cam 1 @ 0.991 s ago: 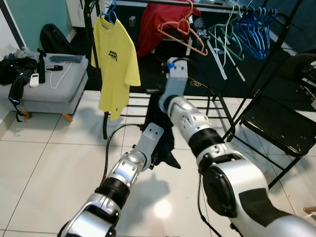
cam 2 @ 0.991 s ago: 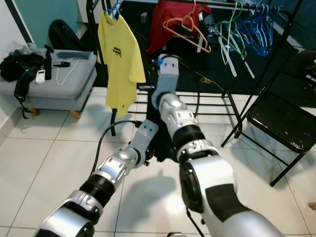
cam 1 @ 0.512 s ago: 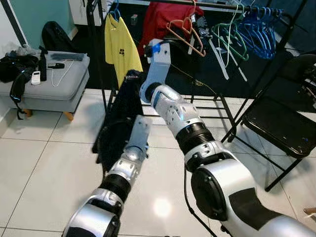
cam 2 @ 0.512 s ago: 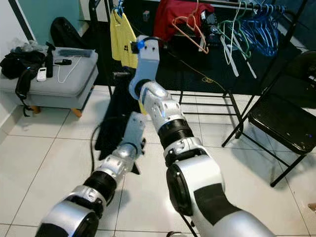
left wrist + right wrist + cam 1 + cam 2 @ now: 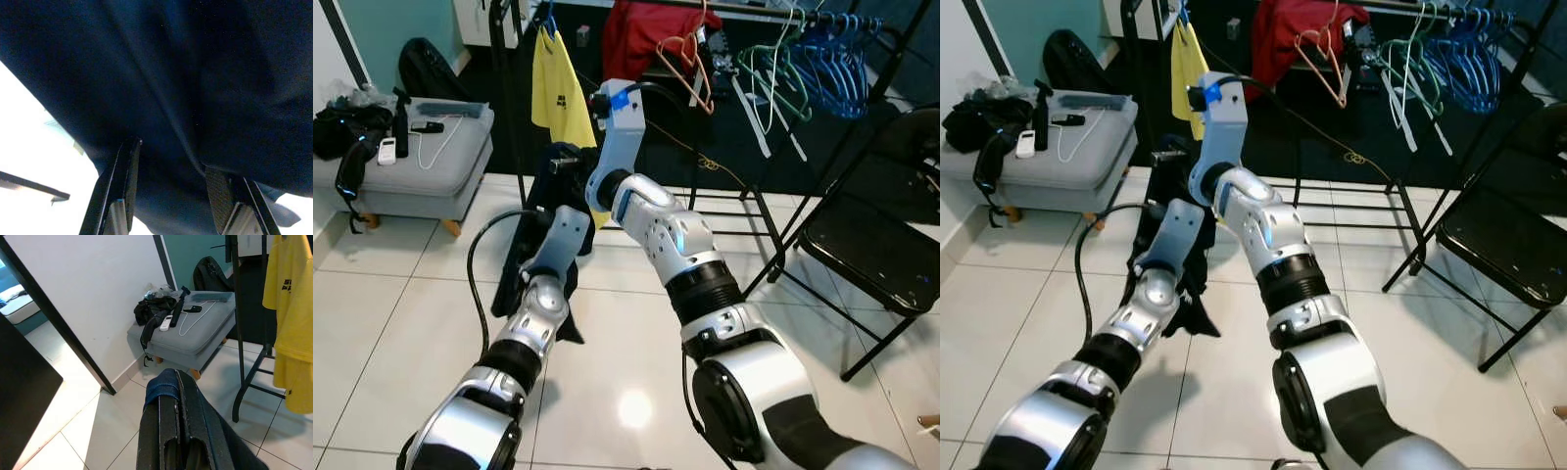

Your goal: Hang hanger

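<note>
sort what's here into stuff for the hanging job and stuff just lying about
For the job:
dark garment
right gripper, shut on the garment
left gripper, fingers open under the garment
clothes rack

Lying about:
yellow t-shirt
grey ottoman
folding chair
spare hangers

A home laundry corner
Clothes rack [image 5: 773, 12] with hangers [image 5: 813, 64], yellow shirt [image 5: 558, 83], grey ottoman [image 5: 421, 166], tiled floor [image 5: 391, 323].

**Four cameras, one clothes rack**

The two head views look forward and down from above both arms, sharing the tiled floor [image 5: 391, 323], the clothes rack [image 5: 509, 117] and a grey ottoman [image 5: 1048, 157]. The left wrist view sits very close against dark cloth [image 5: 186, 88]. The right wrist view looks along its end effector [image 5: 176, 431] toward the ottoman.
</note>
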Controlling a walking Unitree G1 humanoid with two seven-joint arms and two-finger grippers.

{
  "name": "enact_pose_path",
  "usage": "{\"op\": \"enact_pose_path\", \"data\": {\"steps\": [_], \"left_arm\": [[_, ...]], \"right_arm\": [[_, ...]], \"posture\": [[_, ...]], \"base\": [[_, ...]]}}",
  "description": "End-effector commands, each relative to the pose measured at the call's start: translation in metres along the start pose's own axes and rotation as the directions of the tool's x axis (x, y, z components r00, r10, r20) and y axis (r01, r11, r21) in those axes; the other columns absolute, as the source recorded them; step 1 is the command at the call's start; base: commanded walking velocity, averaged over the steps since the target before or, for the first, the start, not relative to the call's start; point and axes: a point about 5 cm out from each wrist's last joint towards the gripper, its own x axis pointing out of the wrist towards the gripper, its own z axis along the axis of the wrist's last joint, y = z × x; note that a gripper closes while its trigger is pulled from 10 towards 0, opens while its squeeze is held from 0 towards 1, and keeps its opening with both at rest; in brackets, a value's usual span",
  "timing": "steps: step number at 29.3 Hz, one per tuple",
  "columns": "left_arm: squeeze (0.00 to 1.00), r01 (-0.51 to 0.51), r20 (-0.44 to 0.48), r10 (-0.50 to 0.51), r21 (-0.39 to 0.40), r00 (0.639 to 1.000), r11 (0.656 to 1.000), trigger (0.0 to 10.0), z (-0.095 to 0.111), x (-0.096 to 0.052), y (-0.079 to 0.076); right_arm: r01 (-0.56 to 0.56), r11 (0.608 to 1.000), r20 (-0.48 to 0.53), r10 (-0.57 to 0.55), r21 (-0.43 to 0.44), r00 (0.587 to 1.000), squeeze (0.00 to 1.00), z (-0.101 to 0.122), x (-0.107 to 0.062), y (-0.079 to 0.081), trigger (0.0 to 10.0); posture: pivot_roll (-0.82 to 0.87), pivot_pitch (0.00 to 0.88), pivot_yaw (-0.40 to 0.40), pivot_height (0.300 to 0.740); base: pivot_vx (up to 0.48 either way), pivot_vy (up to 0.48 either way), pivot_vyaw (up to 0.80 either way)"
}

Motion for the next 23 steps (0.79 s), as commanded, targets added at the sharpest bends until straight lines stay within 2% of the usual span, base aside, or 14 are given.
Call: {"op": "enact_pose_path", "data": {"steps": [1, 8, 12, 13, 16, 21, 22, 23], "left_arm": [[0.0, 0.003, -0.035, -0.002, 0.036, 0.999, 0.999, 10.0, -0.012, -0.001, 0.002], [0.0, 0.126, -0.049, -0.123, 0.062, 0.991, 0.99, 10.0, -0.029, -0.01, -0.007], [0.0, 0.098, -0.079, -0.092, 0.068, 0.993, 0.993, 10.0, -0.04, -0.011, -0.004], [0.0, 0.045, -0.084, -0.04, 0.058, 0.996, 0.997, 10.0, -0.042, -0.009, 0.004], [0.0, 0.007, -0.084, -0.004, 0.043, 0.996, 0.999, 10.0, -0.042, -0.008, 0.009], [0.0, 0.0, -0.073, 0.001, 0.007, 0.997, 1.0, 10.0, -0.043, -0.007, 0.012], [1.0, 0.014, -0.062, -0.015, -0.025, 0.998, 1.0, 10.0, -0.042, -0.008, 0.011], [1.0, 0.018, -0.055, -0.021, -0.05, 0.998, 0.999, 10.0, -0.042, -0.008, 0.011]], "right_arm": [[-0.032, 0.999, 0.025, 0.032, -0.001, 0.999, 0.0, 0.006, -0.001, 0.005, 0.0], [-0.052, 0.999, 0.022, 0.052, -0.006, 0.998, 0.0, 0.008, -0.011, 0.004, 0.0], [-0.073, 0.997, 0.027, 0.073, 0.007, 0.997, 0.0, 0.011, -0.017, 0.007, 0.0], [-0.096, 0.995, 0.026, 0.096, 0.01, 0.995, 0.0, 0.012, -0.021, 0.009, 0.0], [-0.114, 0.993, 0.023, 0.114, 0.009, 0.993, 0.0, 0.012, -0.024, 0.01, 0.0], [-0.132, 0.991, 0.016, 0.132, 0.007, 0.991, 0.0, 0.012, -0.029, 0.011, 0.0], [-0.137, 0.991, 0.015, 0.137, 0.008, 0.99, 0.0, 0.012, -0.031, 0.012, 0.0], [-0.142, 0.99, 0.013, 0.142, 0.008, 0.99, 0.0, 0.012, -0.032, 0.012, 0.0]], "posture": [[-0.07, 0.136, -0.07, 0.74], [-0.07, 0.144, -0.067, 0.74], [-0.07, 0.148, -0.061, 0.74], [-0.07, 0.149, -0.059, 0.74], [-0.07, 0.15, -0.058, 0.74], [-0.07, 0.151, -0.058, 0.74], [-0.07, 0.15, -0.057, 0.74], [-0.07, 0.149, -0.054, 0.74]], "base": [[0.0, 0.0, 0.0], [0.0, 0.0, 0.0], [0.0, 0.0, 0.0], [0.0, 0.0, 0.0], [0.0, 0.0, 0.0], [0.0, 0.0, 0.0], [0.0, 0.0, 0.0], [0.0, 0.0, 0.0]]}}
